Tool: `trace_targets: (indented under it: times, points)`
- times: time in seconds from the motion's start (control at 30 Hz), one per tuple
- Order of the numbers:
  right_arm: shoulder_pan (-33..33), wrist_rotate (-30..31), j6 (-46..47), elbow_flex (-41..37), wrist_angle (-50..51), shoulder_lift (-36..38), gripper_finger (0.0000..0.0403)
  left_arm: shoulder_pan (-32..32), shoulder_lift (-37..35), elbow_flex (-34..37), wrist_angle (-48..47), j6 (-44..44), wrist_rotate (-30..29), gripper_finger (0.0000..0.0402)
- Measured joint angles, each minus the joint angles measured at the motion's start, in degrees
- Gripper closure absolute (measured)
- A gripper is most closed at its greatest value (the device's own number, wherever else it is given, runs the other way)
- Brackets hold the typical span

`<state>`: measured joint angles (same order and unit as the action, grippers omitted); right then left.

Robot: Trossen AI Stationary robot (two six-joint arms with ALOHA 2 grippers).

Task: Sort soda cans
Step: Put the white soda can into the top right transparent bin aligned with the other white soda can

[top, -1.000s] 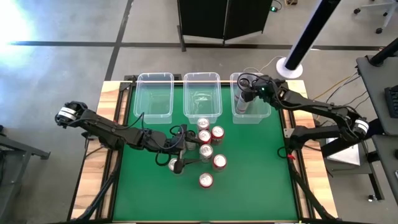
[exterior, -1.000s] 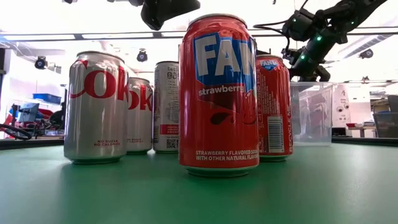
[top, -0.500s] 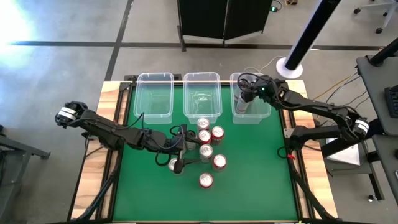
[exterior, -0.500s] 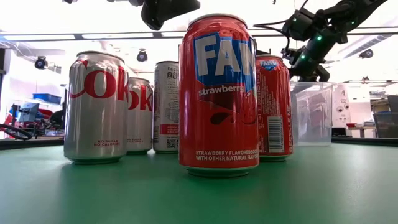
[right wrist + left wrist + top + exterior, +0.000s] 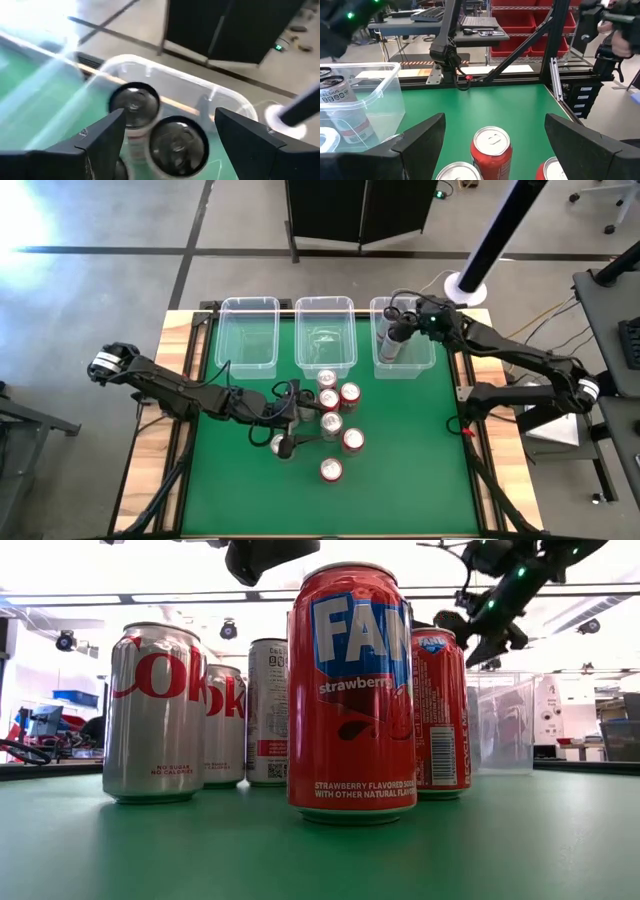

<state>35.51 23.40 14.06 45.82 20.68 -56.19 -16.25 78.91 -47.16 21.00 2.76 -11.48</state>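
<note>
Green matting covers your table (image 5: 420, 470), with three clear bins along its far edge: the left bin (image 5: 249, 333), the middle bin (image 5: 324, 330) and the right bin (image 5: 405, 340). Your left arm reaches in from the table's left side, and your left gripper (image 5: 293, 418) sits against the left edge of the can cluster at mid-table, its fingers (image 5: 420, 137) spread wide with nothing between them. Your right gripper (image 5: 398, 320) hangs over the right bin, fingers (image 5: 102, 135) likewise parted and empty. Below it you have dark-topped cans (image 5: 177, 142) standing upright inside that bin.

Your loose cluster of cans (image 5: 333, 423) stands upright near the table's centre. From the low view, a red strawberry Fanta can (image 5: 352, 690) is nearest, a second red Fanta can (image 5: 440, 712) just behind it to the right, and silver Coke cans (image 5: 155, 710) to the left. One red can (image 5: 331, 470) stands apart, nearer the front edge.
</note>
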Motion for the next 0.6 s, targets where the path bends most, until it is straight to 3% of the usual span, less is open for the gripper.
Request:
trace_targets:
  times: [0.07, 0.17, 0.27, 0.37, 0.6]
  points:
    - [-1.56, -2.35, -0.18, 0.88, 0.9, 1.3, 0.0096, 0.0, -0.08, 0.0, -1.73, -0.17, -1.16, 0.0077]
    - [-5.65, -7.01, -0.61, 1.27, 0.83, 3.46, 0.0095, 0.31, -1.41, -0.13, -6.98, -0.28, -7.54, 0.0077]
    - [-11.53, -8.02, -0.02, 1.27, 2.19, 4.42, 0.0102, 1.42, -3.73, -2.9, -20.61, 2.01, -11.93, 0.0077]
    - [-17.88, -7.47, 2.53, 1.23, 3.46, 4.78, 0.0114, 2.52, -5.05, -4.78, -29.13, 5.7, -10.43, 0.0077]
    - [-31.11, -3.95, 8.33, 1.23, 4.26, 3.45, 0.0148, 5.47, -5.28, -4.72, -31.6, 7.66, -4.58, 0.0077]
